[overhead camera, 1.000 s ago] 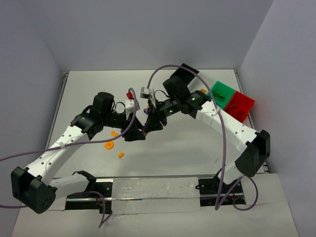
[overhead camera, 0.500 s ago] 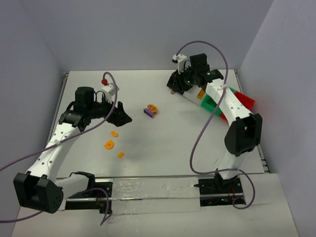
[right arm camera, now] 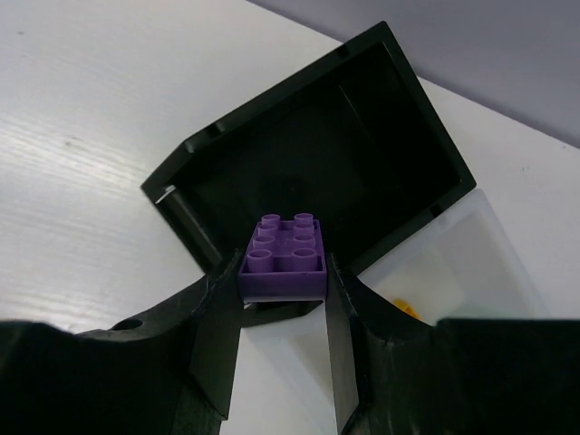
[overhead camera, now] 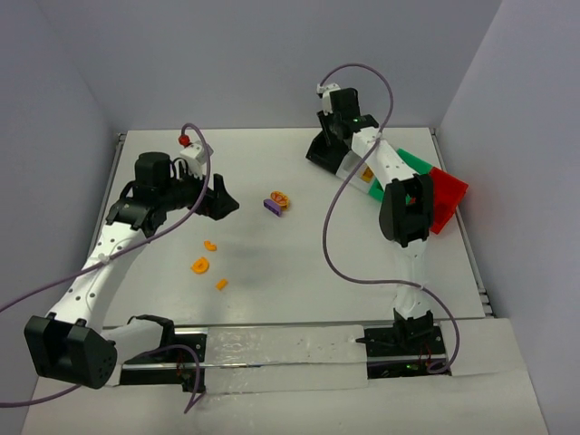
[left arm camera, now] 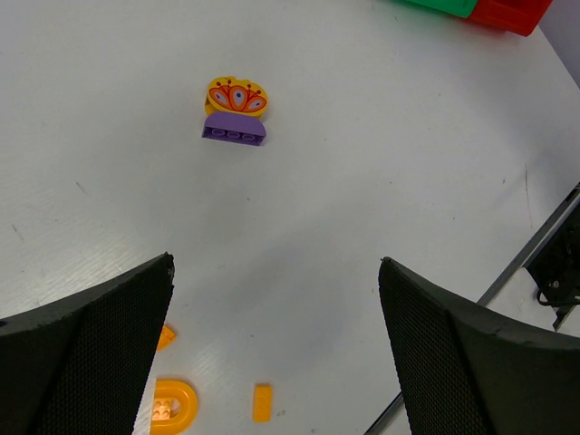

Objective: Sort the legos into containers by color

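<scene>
The left arm (overhead camera: 100, 272) reaches forward with its wrist turned to the right; the left gripper (left arm camera: 276, 362) stands wide apart, nothing between its fingers. The right arm (overhead camera: 376, 159) stretches far forward, and the right gripper (right arm camera: 283, 281) clamps a purple brick (right arm camera: 282, 258) at its fingertips

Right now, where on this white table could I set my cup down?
The bare white table between the small orange plastic pieces and the row of plastic bins is free. The bins' corner, under the right gripper, is crowded.

No text, no labels — nothing legible
</scene>
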`<state>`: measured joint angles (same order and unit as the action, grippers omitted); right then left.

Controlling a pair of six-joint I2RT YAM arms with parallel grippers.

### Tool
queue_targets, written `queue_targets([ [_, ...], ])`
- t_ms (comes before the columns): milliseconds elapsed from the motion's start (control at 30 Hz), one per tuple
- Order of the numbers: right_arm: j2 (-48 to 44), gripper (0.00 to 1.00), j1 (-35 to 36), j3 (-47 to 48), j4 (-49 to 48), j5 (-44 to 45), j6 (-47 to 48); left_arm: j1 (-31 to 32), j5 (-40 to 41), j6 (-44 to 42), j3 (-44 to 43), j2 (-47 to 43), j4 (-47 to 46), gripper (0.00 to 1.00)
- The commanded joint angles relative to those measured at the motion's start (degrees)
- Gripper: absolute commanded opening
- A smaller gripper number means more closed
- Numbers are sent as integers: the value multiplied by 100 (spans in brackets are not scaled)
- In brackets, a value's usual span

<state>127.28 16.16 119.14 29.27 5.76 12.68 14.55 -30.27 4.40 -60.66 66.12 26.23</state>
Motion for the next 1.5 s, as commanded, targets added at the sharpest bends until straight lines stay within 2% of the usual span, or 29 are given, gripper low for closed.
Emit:
queue_targets([
  [0, 276, 1, -163, 310, -491, 417, 0, -13, 144, 68, -40, -164, -275, 99],
  [33, 300, 2, -185, 256, -639, 378, 20, -13, 146, 42, -22, -168, -287, 99],
  [133, 500, 17, -222, 333, -700, 308, 122, -13, 301, 26, 62, -96, -378, 99],
  [167, 569, 25, -227, 416, -643, 277, 138, -13, 415, 51, 98, -64, -426, 99],
  [200, 622, 44, -227, 461, -590, 267, 129, -13, 469, 69, 133, -29, -521, 99],
  [233, 640, 45, -227, 470, -590, 267, 112, -13, 470, 69, 134, 6, -523, 99],
  [267, 633, 65, -234, 449, -603, 206, 78, 14, 565, 90, 222, 54, -645, 99],
  [300, 612, 74, -230, 418, -607, 170, 49, 22, 592, 52, 273, 87, -730, 99],
  [400, 438, 89, -230, 303, -531, -72, -83, 432, 1153, -271, 397, 236, -998, 99],
  [467, 226, 92, -197, 119, -493, -232, -217, 684, 1536, -379, 433, 402, -1160, 99],
  [600, -764, 96, -146, -758, -561, -719, -508, 1073, 2024, -582, 99, 1183, -1377, 99],
  [733, -1868, 97, -148, -1503, -425, -1097, -761, 1390, 2524, -658, -586, 2236, -1444, 99],
  [967, -3164, 98, -196, -2689, -357, -1284, -737, 1694, 2740, -713, -1654, 3841, -1463, 99],
  [1167, -3661, 99, -332, -2957, -177, -1527, -863, 1745, 2286, -706, -2232, 4716, -1294, 99],
  [1467, -3840, 100, -403, -2976, -89, -1631, -873, 1780, 2121, -731, -2361, 5183, -1199, 99],
])
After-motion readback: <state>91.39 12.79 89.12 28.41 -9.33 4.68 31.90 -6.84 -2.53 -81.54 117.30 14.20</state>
